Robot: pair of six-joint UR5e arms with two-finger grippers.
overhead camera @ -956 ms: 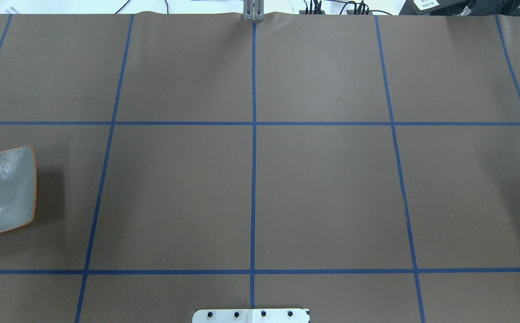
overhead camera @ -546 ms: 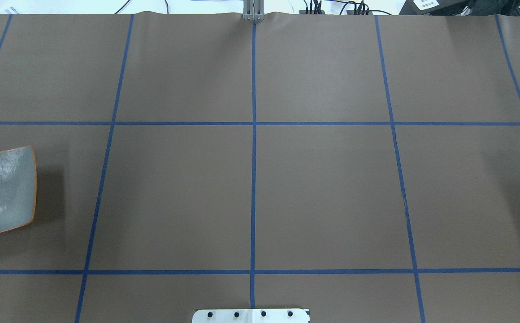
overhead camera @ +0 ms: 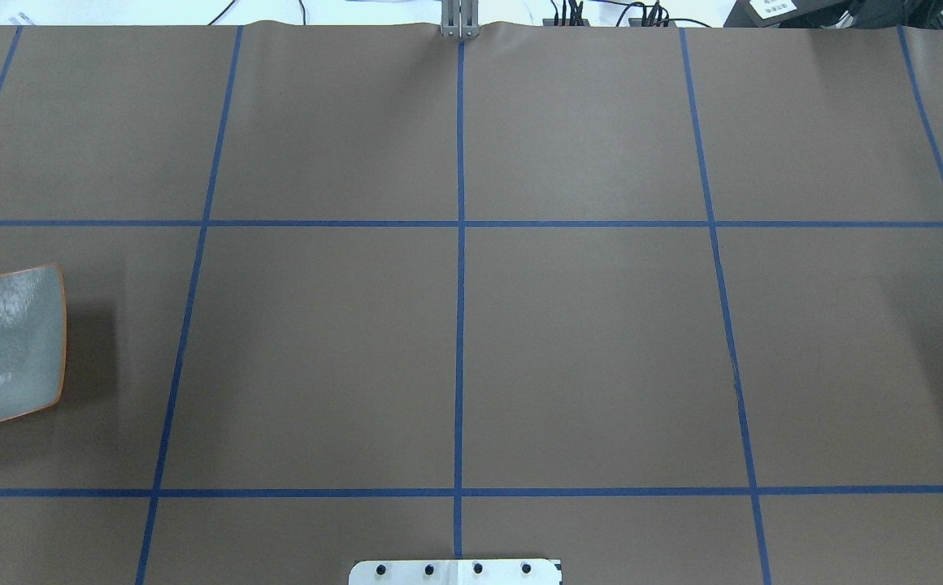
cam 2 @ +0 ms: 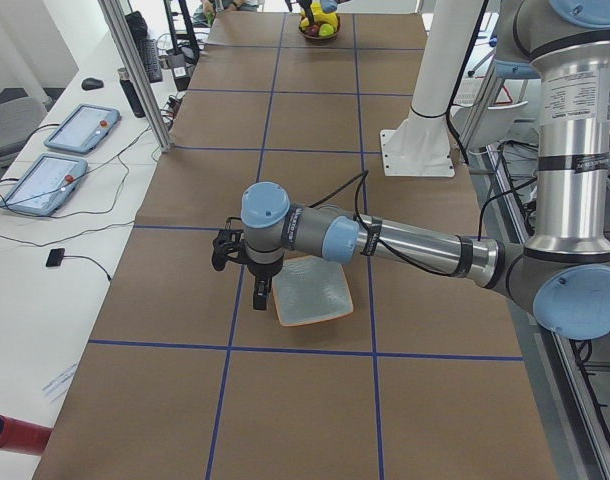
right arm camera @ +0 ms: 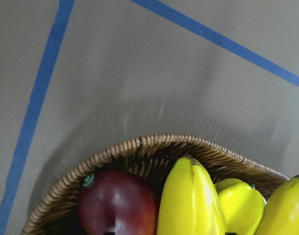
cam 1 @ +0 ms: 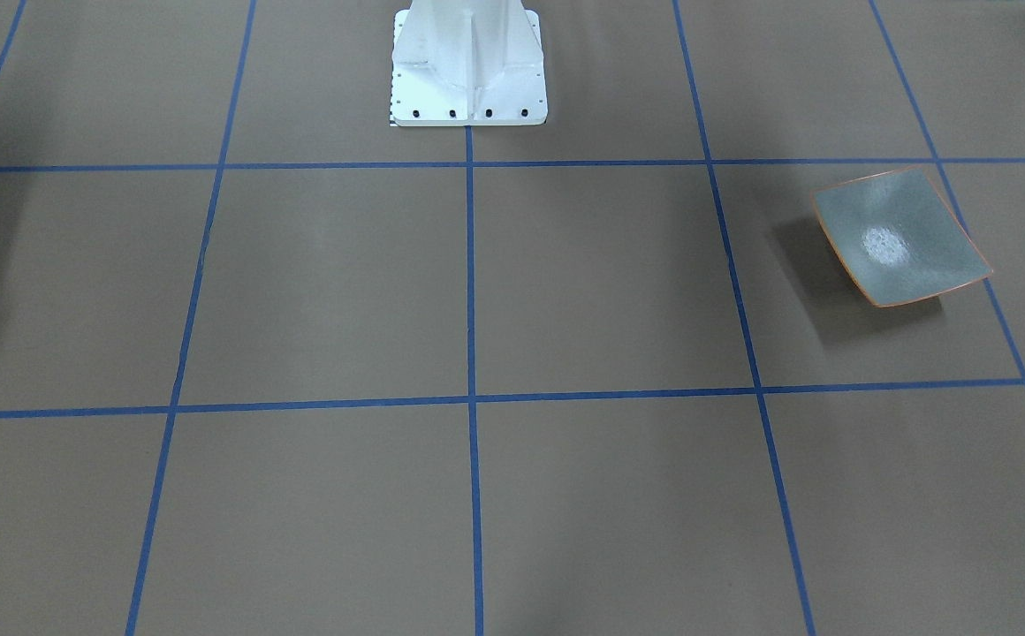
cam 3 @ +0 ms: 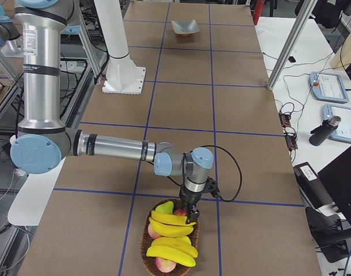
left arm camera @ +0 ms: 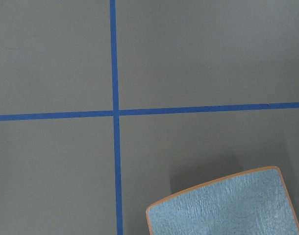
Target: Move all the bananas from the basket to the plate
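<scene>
I find the bananas (cam 3: pixel 170 231) in right side and wrist views, heaped in the basket (right arm camera: pixel 154 145) at lower centre, right gripper (cam 3: pixel 191 216) just above them, plate (cam 1: pixel 901 238) at front view's right, left gripper (cam 2: pixel 260 296) by its edge, either grip I cannot tell

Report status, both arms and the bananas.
Left gripper by plate, right gripper above basket; jaws unreadable. Bananas in basket, plate bare. Red fruit packed alongside.

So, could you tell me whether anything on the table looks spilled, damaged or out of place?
Nothing stands out. The square grey-green plate with orange rim sits upright and empty; the yellow bananas and other fruit all lie inside the woven wicker basket, none on the brown table cover.
</scene>
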